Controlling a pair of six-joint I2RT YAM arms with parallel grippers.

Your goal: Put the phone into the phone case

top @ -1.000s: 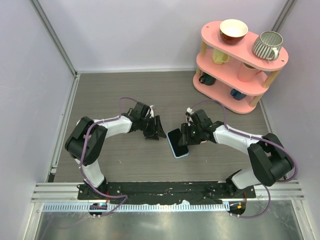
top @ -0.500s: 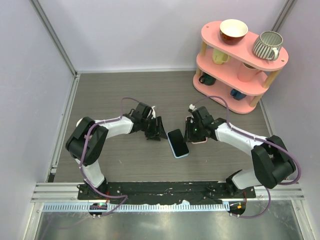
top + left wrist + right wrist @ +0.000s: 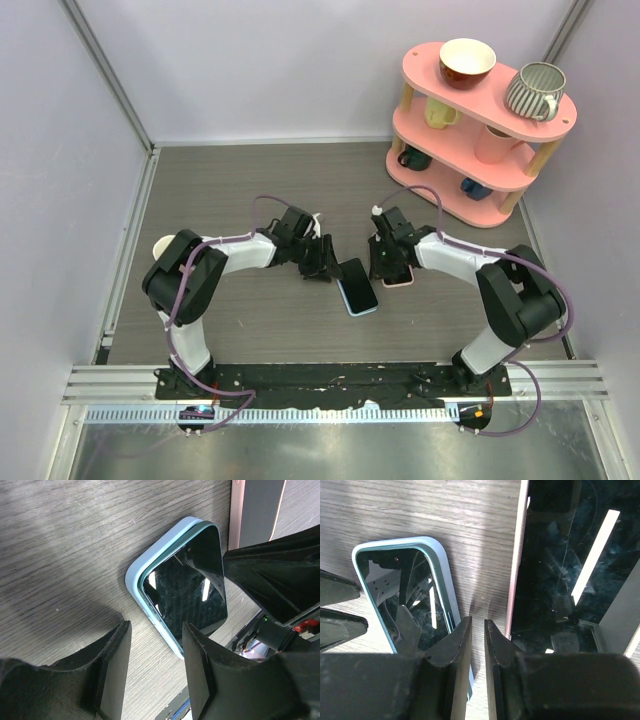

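**K:** Blue case [image 3: 134,577] lies flat on the desk [image 3: 230,190], between the two arms. The phone [image 3: 192,587] lies in it, screen up.
**M:** Fully seated?
**K:** Cannot tell. Its dark green edge shows inside the blue rim along one long side and round a corner. It looks slightly offset.
**M:** Left gripper?
**K:** Left gripper [image 3: 155,630] is low at the case's left side. Jaws released, nothing between them. Contact with the case is unclear.
**M:** Right?
**K:** Right gripper [image 3: 476,622] has its jaws clenched to a thin slit, empty. The tips sit over the bare strip of desk between the case and a pink slab [image 3: 570,565]. The slab has a dark glossy face and lies just right of the case.
**M:** Tips touching the desk?
**K:** Cannot tell.
**M:** Anything else?
**K:** Pink shelf [image 3: 425,62] at the far right, well apart.
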